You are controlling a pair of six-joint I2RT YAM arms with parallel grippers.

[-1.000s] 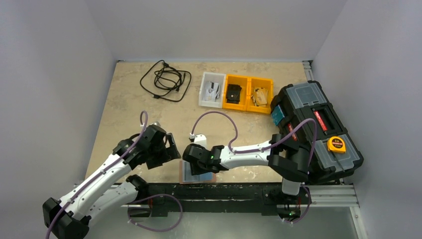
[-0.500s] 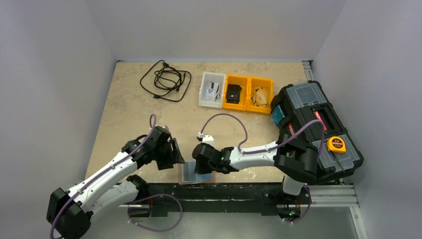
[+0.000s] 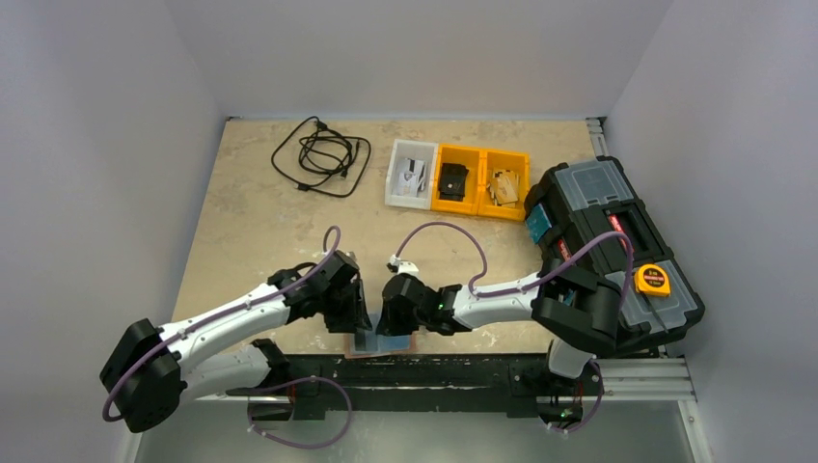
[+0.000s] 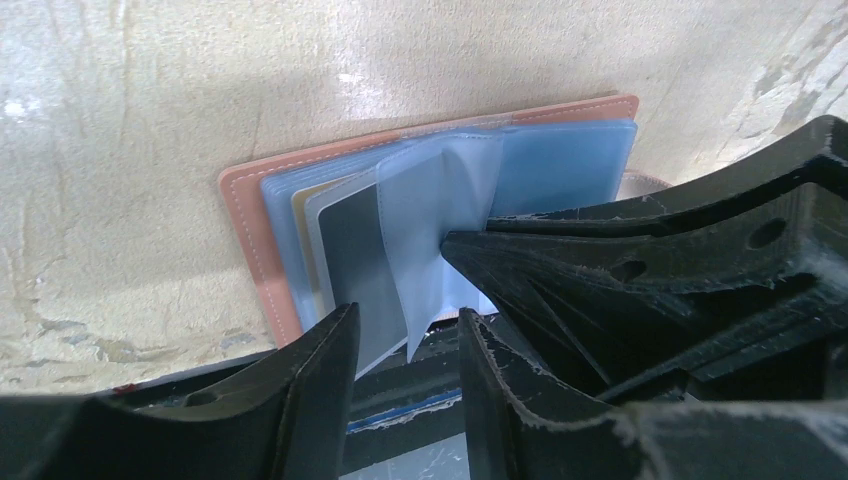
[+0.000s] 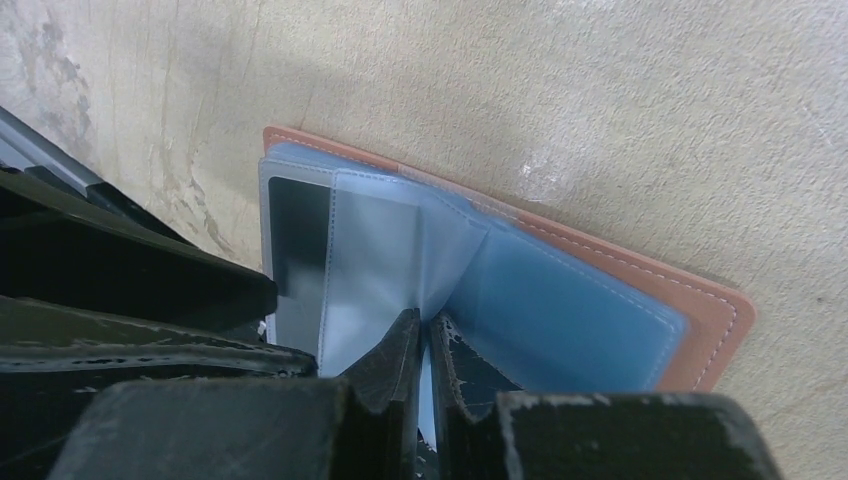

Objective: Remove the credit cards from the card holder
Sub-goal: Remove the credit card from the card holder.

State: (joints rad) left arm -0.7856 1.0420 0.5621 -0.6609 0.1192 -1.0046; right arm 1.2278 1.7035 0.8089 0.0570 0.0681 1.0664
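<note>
The worktop [image 3: 251, 222] lay before me with the black tool box [image 3: 617, 241] against its right side and the yellow trays [image 3: 479, 178] and a coiled cable [image 3: 323, 154] along the far part, all well apart from the work. The card holder [image 5: 700, 310] lay open and flat at the near edge, between the 2 arms, with its reddish cover underneath and its clear sleeves fanned on top.

My right hand [image 5: 428, 345] was pinched shut on 1 plastic leaf [image 4: 440, 210], standing it up from the spine. My left hand [image 4: 405, 318] stood at a narrow gap and held nothing. Its 2 fingers sat either side of that leaf's lower edge, just beside the grey card [image 4: 350, 250] in the sleeve below. I could not tell whether the blue panel [image 5: 560, 300] on the other side held the light blue card or was only tinted plastic.

I judged the step in hand to be getting a grip on the grey card. To do it well, I would hold the leaf up, set the left fingers on the card alone rather than the plastic, and draw it out along the sleeve's open side, which I could not make out. Room was tight: the 2 hands were nearly touching and the worktop's near lip ran right beside them, so any pull should head over bare worktop.
</note>
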